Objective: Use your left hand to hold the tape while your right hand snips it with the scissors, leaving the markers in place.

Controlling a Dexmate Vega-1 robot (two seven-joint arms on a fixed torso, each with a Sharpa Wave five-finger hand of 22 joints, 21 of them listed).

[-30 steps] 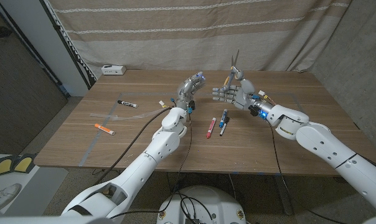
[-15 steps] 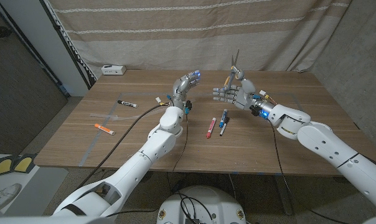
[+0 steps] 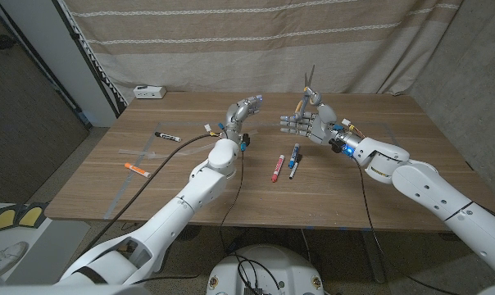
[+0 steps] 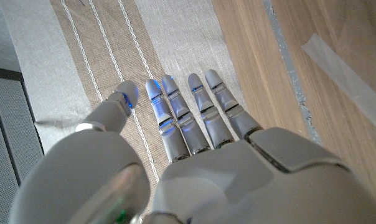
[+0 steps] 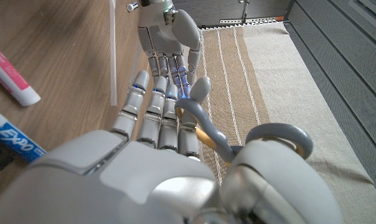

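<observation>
While the right hand (image 3: 306,123) grips the scissors (image 3: 310,83) above the table's middle back, blades pointing up, the left hand (image 3: 239,114) is raised just across from it, fingers straight and close together, holding nothing; the two hands face each other, near but apart; right wrist view shows the scissors' grey handle loops (image 5: 263,138) hooked around the right hand's thumb and fingers, with the left hand (image 5: 165,28) beyond the fingertips; left wrist view shows the left hand's fingers (image 4: 194,112) extended side by side over the wood, curtain behind them; a clear strip of tape (image 3: 149,151) lies flat on the wooden table (image 3: 182,192) on the left side, running toward the left wrist; the same kind of strip (image 4: 347,68) shows on the wood in the left wrist view; markers: black one (image 3: 168,136) near the tape strip, orange one (image 3: 138,170) nearer the front left, red one (image 3: 276,168) and blue one (image 3: 294,158) side by side in the middle, between and in front of the hands; a white box (image 3: 148,92) sits at the back left corner
</observation>
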